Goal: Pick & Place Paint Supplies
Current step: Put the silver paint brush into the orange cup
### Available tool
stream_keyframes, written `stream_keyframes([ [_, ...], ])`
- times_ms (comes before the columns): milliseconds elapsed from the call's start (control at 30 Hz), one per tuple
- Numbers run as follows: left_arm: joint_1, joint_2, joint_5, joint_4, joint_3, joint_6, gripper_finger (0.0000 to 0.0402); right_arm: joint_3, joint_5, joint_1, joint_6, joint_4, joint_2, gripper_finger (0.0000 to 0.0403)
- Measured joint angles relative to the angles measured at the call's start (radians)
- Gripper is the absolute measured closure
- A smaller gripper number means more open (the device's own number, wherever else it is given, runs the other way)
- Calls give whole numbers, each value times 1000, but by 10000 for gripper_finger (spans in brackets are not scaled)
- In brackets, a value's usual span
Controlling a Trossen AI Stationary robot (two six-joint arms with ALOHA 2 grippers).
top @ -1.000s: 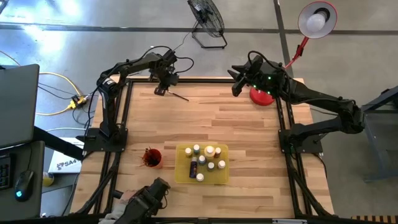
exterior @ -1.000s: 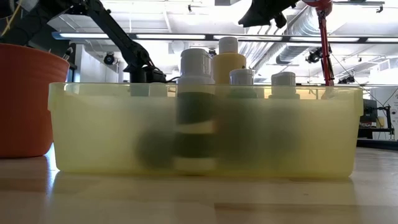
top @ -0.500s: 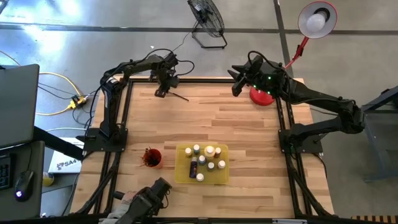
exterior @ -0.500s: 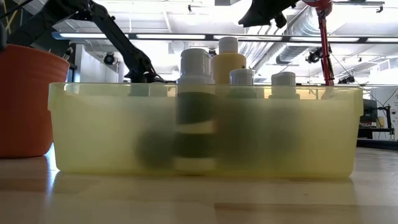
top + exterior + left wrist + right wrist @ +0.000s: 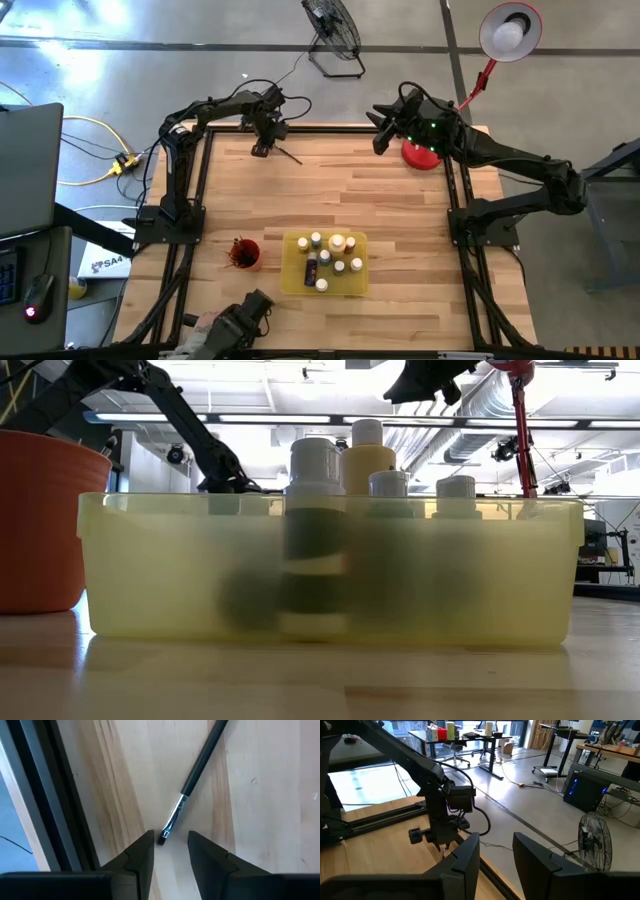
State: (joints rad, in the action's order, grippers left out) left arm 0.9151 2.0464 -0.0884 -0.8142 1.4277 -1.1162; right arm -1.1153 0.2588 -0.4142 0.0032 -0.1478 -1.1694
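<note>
Pickup of the last loose paintbrush [image 5: 197, 772] is in hand: it lies flat near the table's far edge. Your left gripper [image 5: 170, 851] hovers partly open and empty over its bristle end. Lower, close, then carry it to the red cup [image 5: 244, 253].

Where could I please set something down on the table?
The table's middle is bare, between the brush at the far edge and the tray. The right side is free too. It is crowded around the tray and cup.
</note>
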Motion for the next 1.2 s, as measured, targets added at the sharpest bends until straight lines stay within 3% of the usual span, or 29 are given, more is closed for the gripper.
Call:
stream_keyframes([
  [400,0,3,-6,17,-16,3,290,0,0,0,0,1,0,294],
  [733,1,5,-15,6,-17,4,393,0,0,0,0,1,0,294],
  [1200,1,8,-15,-82,21,109,401,0,-7,0,0,1,0,294],
])
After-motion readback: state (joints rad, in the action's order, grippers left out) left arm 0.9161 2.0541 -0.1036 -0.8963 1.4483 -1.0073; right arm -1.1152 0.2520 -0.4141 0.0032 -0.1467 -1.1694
